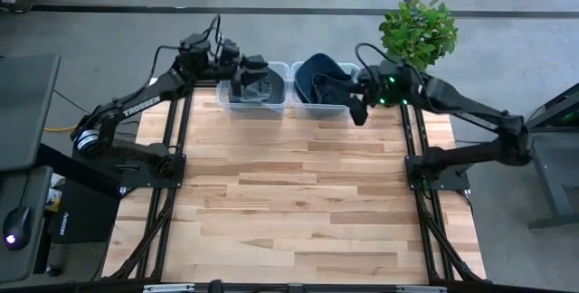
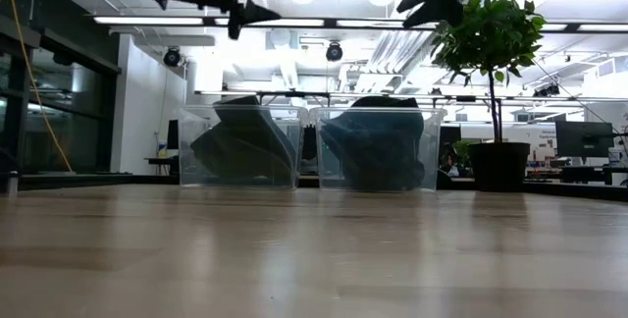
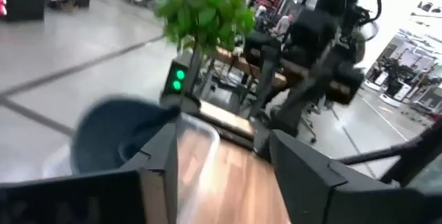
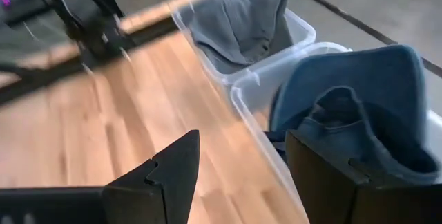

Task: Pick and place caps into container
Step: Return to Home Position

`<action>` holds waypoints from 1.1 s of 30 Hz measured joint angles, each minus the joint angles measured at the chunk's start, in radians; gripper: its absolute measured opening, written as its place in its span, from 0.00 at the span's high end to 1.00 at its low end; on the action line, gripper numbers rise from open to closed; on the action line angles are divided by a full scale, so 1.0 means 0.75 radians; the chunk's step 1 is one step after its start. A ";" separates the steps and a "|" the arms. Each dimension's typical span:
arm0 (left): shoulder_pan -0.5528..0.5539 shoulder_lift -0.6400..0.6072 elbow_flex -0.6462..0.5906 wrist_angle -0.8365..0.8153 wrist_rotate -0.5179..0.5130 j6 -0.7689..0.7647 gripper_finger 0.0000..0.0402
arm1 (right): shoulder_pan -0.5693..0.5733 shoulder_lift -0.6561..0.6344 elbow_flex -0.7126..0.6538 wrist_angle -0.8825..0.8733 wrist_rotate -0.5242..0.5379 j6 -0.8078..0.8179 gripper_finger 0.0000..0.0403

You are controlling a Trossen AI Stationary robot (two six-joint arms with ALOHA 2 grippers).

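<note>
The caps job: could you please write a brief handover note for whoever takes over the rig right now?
Left gripper: open, empty, raised above the left container.
Right gripper: open, empty, raised beside the right container.
Caps: grey-blue caps lie in the left container, darker blue caps in the right; none shows on the table.
Done: placing looks complete.
Left: send both grippers home.

high: straight down, whole table [image 1: 289, 193] | low: tabletop level, facing clear bins [image 2: 238, 147] | wrists: near, right angled down, left nearly level; bins in all views
</note>
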 joint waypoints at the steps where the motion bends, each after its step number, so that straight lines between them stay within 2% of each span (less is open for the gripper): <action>1: -0.001 -0.021 -0.043 0.011 0.000 -0.011 0.61 | 0.007 -0.043 -0.062 0.057 -0.007 0.034 0.48; 6: -0.002 -0.160 -0.269 0.203 0.009 -0.115 0.71 | 0.042 -0.251 -0.337 0.315 -0.024 0.164 0.48; 11: -0.002 -0.290 -0.495 0.392 -0.093 -0.207 0.77 | 0.050 -0.430 -0.567 0.524 -0.044 0.238 0.49; 14: -0.002 -0.367 -0.601 0.445 -0.137 -0.269 0.79 | 0.050 -0.534 -0.682 0.618 -0.065 0.289 0.52; 20: -0.030 -0.470 -0.732 0.451 -0.197 -0.348 0.79 | 0.050 -0.710 -0.857 0.684 -0.075 0.336 0.67; 28: -0.233 -0.525 -0.884 0.496 -0.459 -0.392 0.79 | 0.066 -0.859 -1.047 0.765 -0.179 0.459 0.89; 33: -0.402 -0.535 -0.971 0.607 -0.646 -0.423 0.79 | 0.192 -0.876 -1.190 0.992 -0.126 0.527 0.99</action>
